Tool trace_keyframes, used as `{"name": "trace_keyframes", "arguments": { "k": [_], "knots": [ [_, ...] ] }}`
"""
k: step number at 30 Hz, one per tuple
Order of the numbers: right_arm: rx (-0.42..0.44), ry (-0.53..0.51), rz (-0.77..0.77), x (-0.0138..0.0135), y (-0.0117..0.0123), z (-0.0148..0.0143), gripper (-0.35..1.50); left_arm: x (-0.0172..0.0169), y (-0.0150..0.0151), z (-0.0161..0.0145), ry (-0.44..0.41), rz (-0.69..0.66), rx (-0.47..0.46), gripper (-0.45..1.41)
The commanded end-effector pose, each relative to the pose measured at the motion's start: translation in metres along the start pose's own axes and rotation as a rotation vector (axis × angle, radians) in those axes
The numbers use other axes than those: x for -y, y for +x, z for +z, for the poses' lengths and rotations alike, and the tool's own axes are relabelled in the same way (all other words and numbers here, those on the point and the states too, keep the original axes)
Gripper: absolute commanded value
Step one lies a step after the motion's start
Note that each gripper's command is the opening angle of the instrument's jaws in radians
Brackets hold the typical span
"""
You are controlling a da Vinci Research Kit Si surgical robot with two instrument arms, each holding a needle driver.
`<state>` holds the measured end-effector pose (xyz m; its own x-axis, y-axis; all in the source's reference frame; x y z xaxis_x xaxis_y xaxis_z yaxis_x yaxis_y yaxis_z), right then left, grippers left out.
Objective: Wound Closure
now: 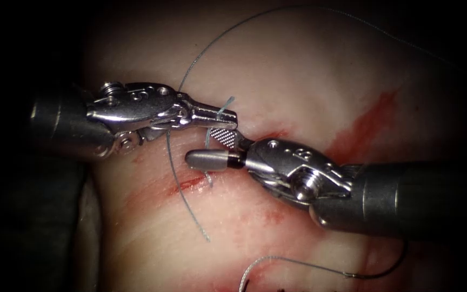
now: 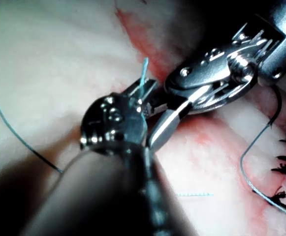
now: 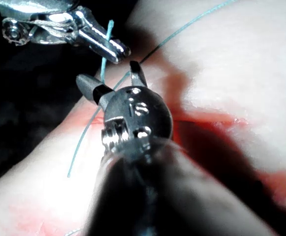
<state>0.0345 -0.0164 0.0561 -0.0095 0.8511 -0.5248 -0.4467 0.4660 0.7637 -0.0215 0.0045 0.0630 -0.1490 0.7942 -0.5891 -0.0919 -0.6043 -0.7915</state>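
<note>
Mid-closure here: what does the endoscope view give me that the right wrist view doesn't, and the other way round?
Endoscope view: the needle lies on the tissue toward the lower right. Neither hand holds it, and it does not appear to be in the tissue. Right wrist view: seen from behind the right hand, the long thread appears to cross its open gap. Both: the left hand is shut on the short end of thread, and the right hand is open and holds nothing.
</note>
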Motion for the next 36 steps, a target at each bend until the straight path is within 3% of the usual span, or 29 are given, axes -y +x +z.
{"name": "trace_keyframes", "arguments": {
  "k": [1, 16, 36],
  "knots": [
    [0.000, 0.005, -0.001, 0.0001, -0.0002, 0.0012, 1.33, 0.0003, -0.0002, 0.0005, -0.001, -0.001, 0.000, -0.45],
    [0.011, 0.019, 0.009, 0.0007, 0.0004, 0.0039, 1.35, 0.0004, 0.0000, 0.0005, 0.000, 0.009, -0.003, -0.45],
    [0.009, 0.013, 0.008, 0.0011, 0.0003, 0.0053, 1.33, 0.0006, 0.0003, 0.0003, 0.002, 0.012, -0.004, -0.45]
  ]
}}
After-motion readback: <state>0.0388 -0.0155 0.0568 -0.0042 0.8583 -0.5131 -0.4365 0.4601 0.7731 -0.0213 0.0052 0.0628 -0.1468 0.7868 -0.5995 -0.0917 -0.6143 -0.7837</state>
